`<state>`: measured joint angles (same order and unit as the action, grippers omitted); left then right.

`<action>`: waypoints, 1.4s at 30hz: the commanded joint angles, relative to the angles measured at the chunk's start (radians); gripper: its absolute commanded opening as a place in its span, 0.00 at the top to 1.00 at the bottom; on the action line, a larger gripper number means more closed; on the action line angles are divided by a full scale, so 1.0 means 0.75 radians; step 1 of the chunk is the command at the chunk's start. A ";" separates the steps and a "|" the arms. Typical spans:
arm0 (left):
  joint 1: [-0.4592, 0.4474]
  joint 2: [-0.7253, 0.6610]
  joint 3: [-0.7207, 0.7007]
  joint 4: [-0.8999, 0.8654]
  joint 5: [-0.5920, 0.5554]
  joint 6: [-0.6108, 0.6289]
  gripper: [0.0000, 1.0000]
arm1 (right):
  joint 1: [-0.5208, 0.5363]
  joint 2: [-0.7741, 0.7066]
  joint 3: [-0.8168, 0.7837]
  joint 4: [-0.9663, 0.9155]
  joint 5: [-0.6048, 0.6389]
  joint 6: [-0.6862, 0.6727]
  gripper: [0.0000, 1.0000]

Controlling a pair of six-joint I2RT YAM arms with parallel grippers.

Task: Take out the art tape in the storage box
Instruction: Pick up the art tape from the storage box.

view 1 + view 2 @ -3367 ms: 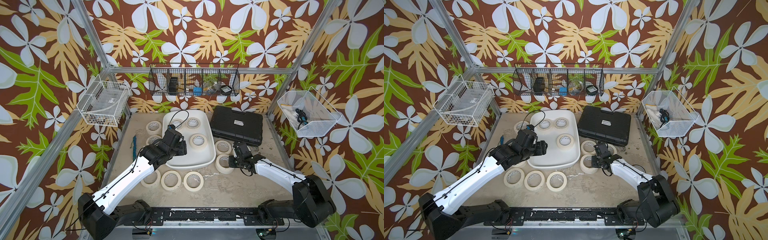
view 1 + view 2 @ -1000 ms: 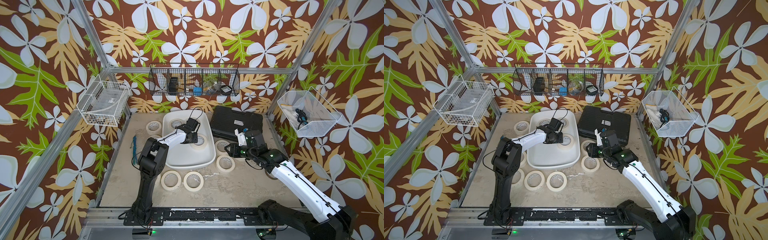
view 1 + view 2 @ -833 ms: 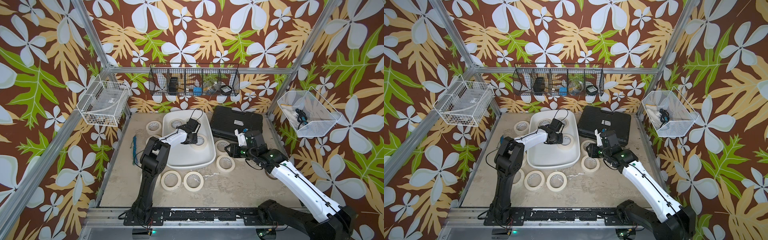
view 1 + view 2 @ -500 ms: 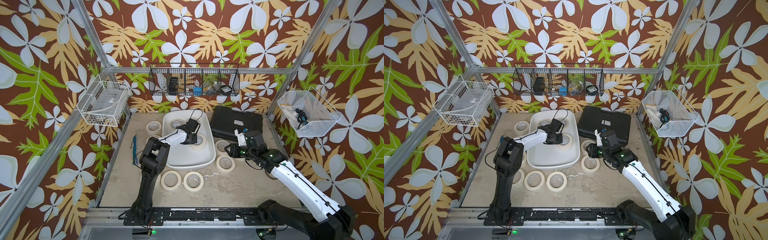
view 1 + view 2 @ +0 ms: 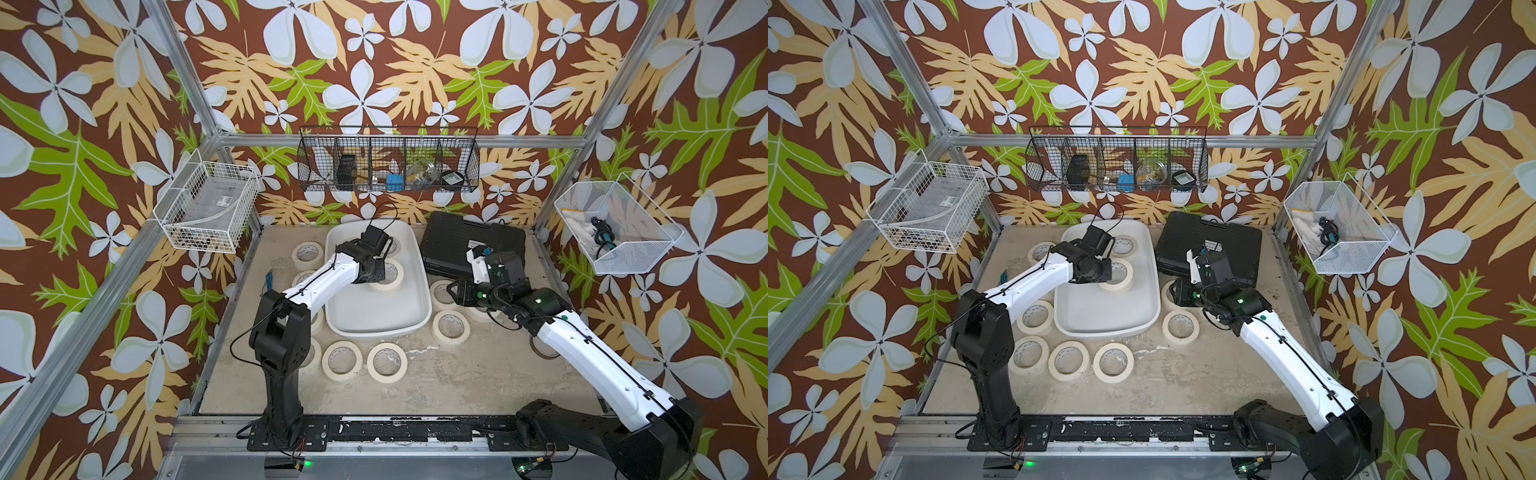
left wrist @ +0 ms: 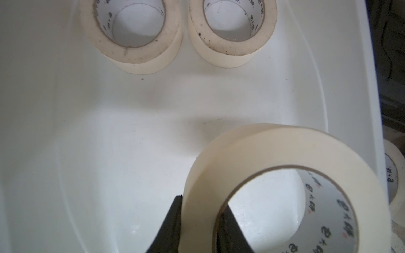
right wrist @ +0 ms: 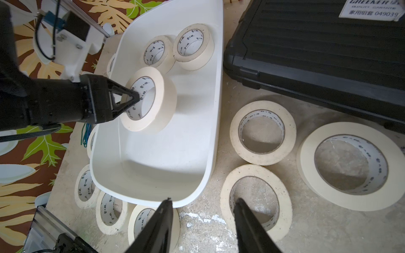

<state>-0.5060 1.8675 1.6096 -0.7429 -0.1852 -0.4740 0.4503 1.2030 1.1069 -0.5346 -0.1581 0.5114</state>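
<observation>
Left gripper (image 7: 135,99) pinches 1 art tape roll (image 7: 162,105) inside the storage box (image 7: 153,166).
The left wrist view shows the jaws straddling the roll's wall, 1 inside the core, the roll tilted; in both top views, mid-frame, the left arm (image 5: 328,282) hides this grip. 2 other rolls (image 6: 131,37) lie flat in the box. The right gripper (image 7: 203,199) hangs spread and empty over the table (image 7: 306,230).

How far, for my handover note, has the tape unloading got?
Done: many rolls lie on the table around the storage box. In hand: the left gripper is shut on one roll, gripping its wall; it is tilted and not yet out of the box. Left: two rolls at the box's far end. The right gripper is open and empty.
</observation>
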 commanded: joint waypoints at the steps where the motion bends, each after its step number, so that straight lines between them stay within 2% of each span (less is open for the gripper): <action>1: -0.009 -0.064 0.000 -0.133 -0.089 -0.002 0.91 | 0.025 0.042 0.047 0.042 0.016 -0.007 0.51; 12: -0.109 -0.267 -0.161 -0.191 -0.144 -0.073 0.92 | 0.202 0.311 0.282 0.171 0.087 0.040 0.49; 22: -0.176 -0.414 -0.301 -0.106 -0.055 -0.095 0.91 | 0.340 0.567 0.409 0.189 0.120 0.047 0.49; 27: -0.177 -0.459 -0.312 -0.088 -0.036 -0.072 0.91 | 0.374 0.620 0.412 0.202 0.157 0.024 0.49; 35: -0.178 -0.478 -0.335 -0.083 -0.013 -0.057 0.91 | 0.480 0.648 0.472 0.140 0.344 -0.016 0.47; 42: -0.178 -0.496 -0.352 -0.069 0.000 -0.059 0.91 | 0.487 0.685 0.499 0.102 0.381 -0.023 0.49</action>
<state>-0.6384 1.5051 1.3449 -0.8253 -0.2008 -0.5213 0.8131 1.7123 1.4742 -0.4435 0.0875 0.5079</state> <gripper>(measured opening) 0.256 0.515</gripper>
